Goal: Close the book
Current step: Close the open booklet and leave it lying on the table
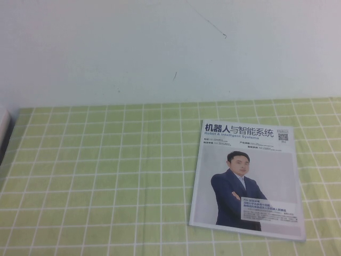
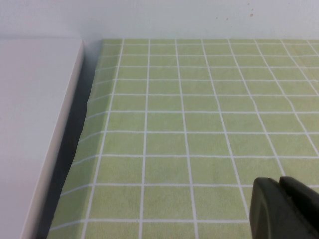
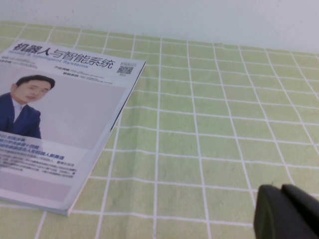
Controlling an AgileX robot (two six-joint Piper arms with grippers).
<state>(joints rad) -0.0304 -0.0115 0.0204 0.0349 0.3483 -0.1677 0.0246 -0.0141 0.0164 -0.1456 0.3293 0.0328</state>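
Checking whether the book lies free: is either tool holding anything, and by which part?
Nothing is held. The left tool hangs shut over bare green cloth; the right tool hangs shut beside the closed book, not touching it.

Left black plastic gripper [image 2: 280, 185]: fingers pressed together, held low. Right black plastic gripper [image 3: 282, 191]: same pose, fingers together, low.

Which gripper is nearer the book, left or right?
The right gripper: its wrist view shows the closed book close by, while the left gripper sees only green cloth and a white board. Neither shows in the high view.
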